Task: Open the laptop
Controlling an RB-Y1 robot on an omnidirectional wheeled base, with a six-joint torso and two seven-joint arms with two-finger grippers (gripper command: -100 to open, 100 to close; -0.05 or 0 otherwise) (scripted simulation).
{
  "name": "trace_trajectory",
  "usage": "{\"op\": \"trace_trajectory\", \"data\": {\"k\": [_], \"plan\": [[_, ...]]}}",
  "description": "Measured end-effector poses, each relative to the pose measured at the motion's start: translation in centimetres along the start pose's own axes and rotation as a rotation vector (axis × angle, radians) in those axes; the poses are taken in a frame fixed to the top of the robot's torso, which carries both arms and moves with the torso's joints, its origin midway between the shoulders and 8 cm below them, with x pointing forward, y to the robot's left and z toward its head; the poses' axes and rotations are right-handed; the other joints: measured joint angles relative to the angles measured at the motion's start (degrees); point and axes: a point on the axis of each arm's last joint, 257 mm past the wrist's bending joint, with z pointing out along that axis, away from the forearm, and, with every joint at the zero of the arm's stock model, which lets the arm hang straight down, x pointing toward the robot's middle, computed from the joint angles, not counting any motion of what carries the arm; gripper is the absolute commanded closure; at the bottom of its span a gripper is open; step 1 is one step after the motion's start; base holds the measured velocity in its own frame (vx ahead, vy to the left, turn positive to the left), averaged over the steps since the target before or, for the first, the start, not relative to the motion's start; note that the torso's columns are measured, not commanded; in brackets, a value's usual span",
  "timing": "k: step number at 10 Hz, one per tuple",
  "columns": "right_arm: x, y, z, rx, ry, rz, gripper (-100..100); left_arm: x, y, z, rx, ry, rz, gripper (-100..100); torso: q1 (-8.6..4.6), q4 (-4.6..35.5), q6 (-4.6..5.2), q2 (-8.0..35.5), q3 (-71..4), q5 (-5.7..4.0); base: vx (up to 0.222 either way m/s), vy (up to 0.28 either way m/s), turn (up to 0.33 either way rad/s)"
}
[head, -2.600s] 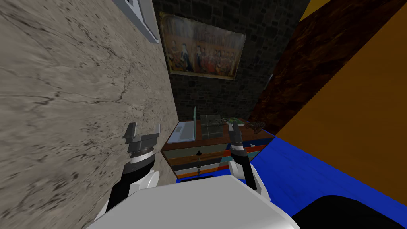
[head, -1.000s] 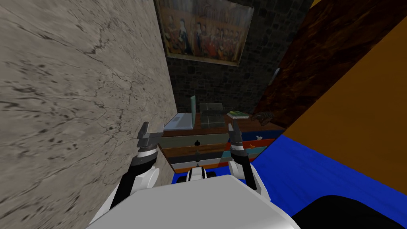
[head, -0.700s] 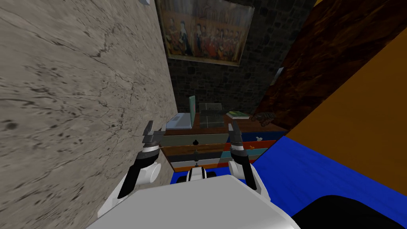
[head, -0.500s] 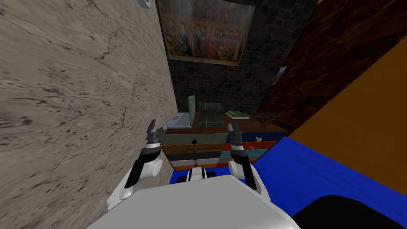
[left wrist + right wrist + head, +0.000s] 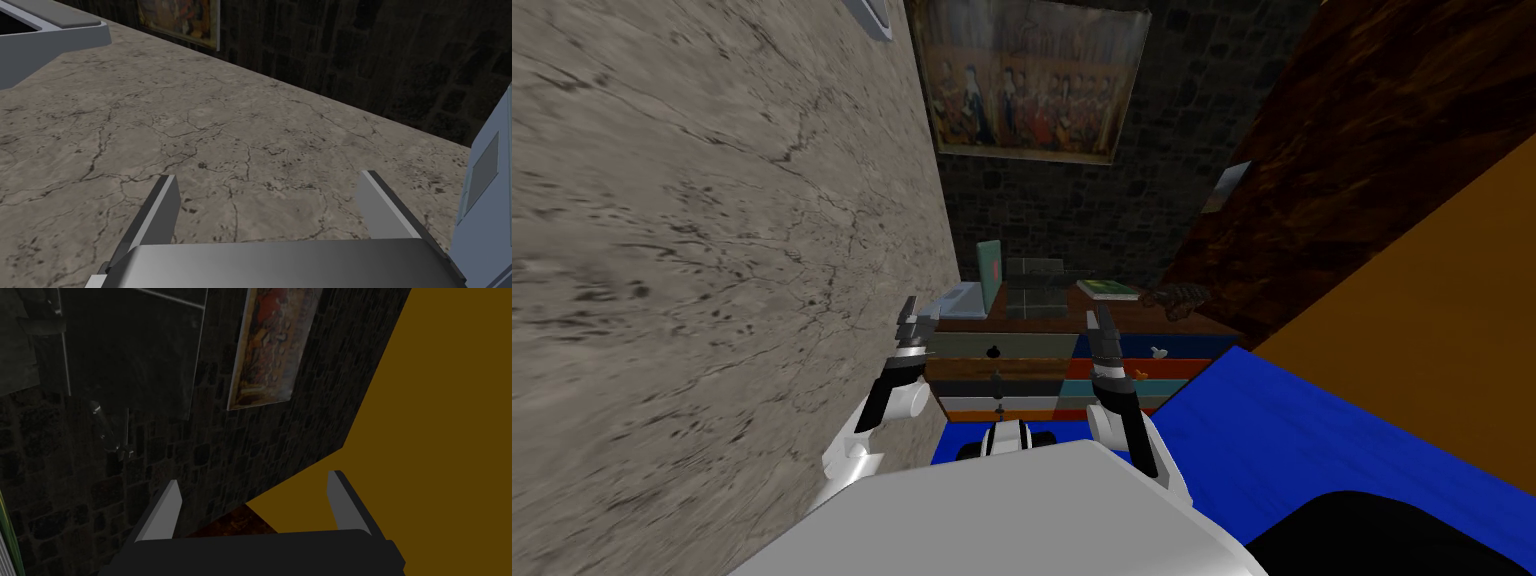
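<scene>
Starting at the left, a beige, cracked wall [image 5: 692,260] is seen running along the robot's left side. The left gripper [image 5: 920,316] is held close to that wall, at the near left corner of a dresser [image 5: 1042,350] whose drawer fronts are banded in several colours. In the left wrist view its jaws are shown spread wide, and nothing is held between the fingers [image 5: 162,210]; only the wall is seen past them.

The laptop [image 5: 980,285] is placed on the dresser's top at its left end, next to the wall. Its pale base is laid flat and its teal lid is stood up at roughly a right angle. In the left wrist view a pale blue-grey part of it is seen just beside the outer face of one finger; whether they touch cannot be told.

A dark grey-green box [image 5: 1035,287] is set just beside the raised lid, further along the top. The right gripper [image 5: 1098,322] is held up in front of the dresser, to the right of the box. Its jaws are likewise shown wide apart in the right wrist view, and nothing is gripped.

A green-covered book [image 5: 1108,290] is laid flat behind it. A dark brown object [image 5: 1177,297], too small to be identified, is placed at the right end. A blue floor [image 5: 1312,430] is spread out to the right of the dresser.
</scene>
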Motion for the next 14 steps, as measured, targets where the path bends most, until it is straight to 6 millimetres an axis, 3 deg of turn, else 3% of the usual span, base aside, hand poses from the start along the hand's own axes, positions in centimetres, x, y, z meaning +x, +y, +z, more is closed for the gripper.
{"op": "trace_trajectory", "data": {"k": [4, 14], "plan": [[0.0, 0.0, 0.0, 0.000, 0.000, 0.000, 0, -1.3, 3.3, 2.2, -0.041, -0.030, -0.041, -100, -0.26, 0.01, 0.00, 0.04, 0.02, -0.08, -0.039, -0.097, 0.078], [0.0, 0.0, 0.0, 0.000, 0.000, 0.000, 0, -2.9, 9.1, 7.5, -0.130, -0.093, -0.137, -100, -0.13, 0.01, 0.00, 0.06, 0.03, -0.04, -0.040, -0.070, 0.066]]}}
